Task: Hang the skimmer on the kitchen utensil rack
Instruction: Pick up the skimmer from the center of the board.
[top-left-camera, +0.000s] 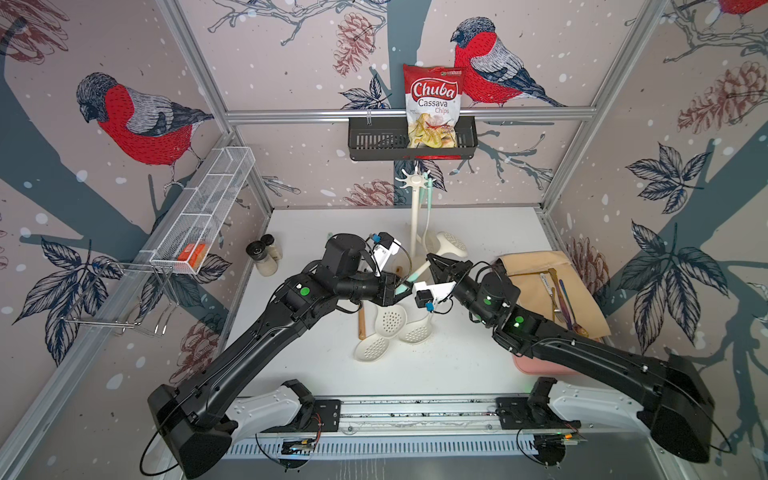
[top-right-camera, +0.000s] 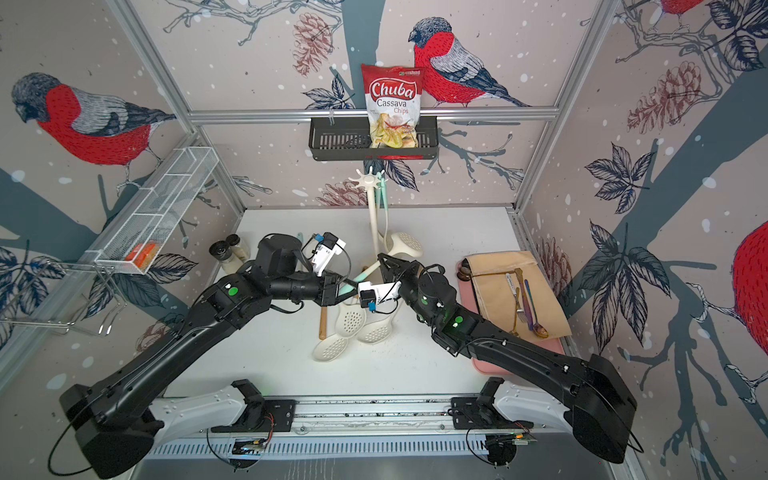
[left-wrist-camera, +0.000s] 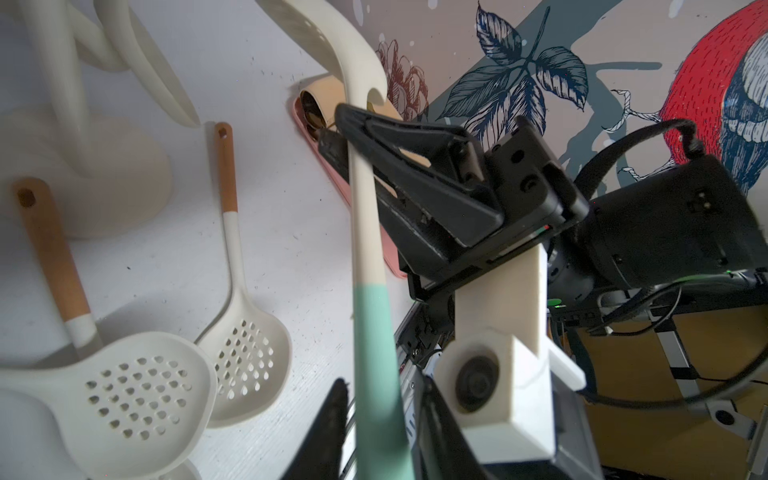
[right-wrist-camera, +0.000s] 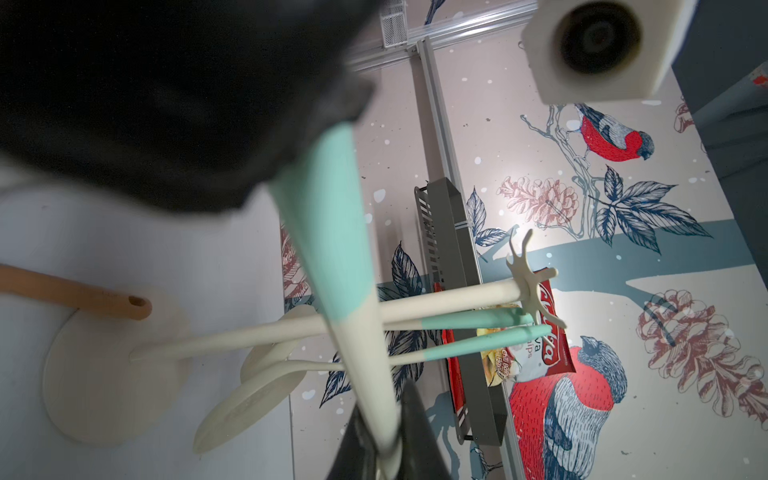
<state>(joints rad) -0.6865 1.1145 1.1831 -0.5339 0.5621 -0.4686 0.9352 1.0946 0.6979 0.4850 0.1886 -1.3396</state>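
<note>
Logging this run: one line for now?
handover | right gripper: shut on skimmer | left gripper: at mint end, grip unclear | kitchen utensil rack: not reached

Both top views are lit brightly and evenly; the white surface (top-left-camera: 478, 232) is nearly washed out, with only faint shadows. The frame posts (top-left-camera: 199, 70) are splayed outward by wide-angle distortion. In the right wrist view the skimmer (right-wrist-camera: 332, 232) handle and the camera mount (right-wrist-camera: 602, 45) are blurred, while the wallpaper (right-wrist-camera: 540, 199) is sharp and a bright patch is seen on it. In the left wrist view the lower right corner is left dim.
</note>
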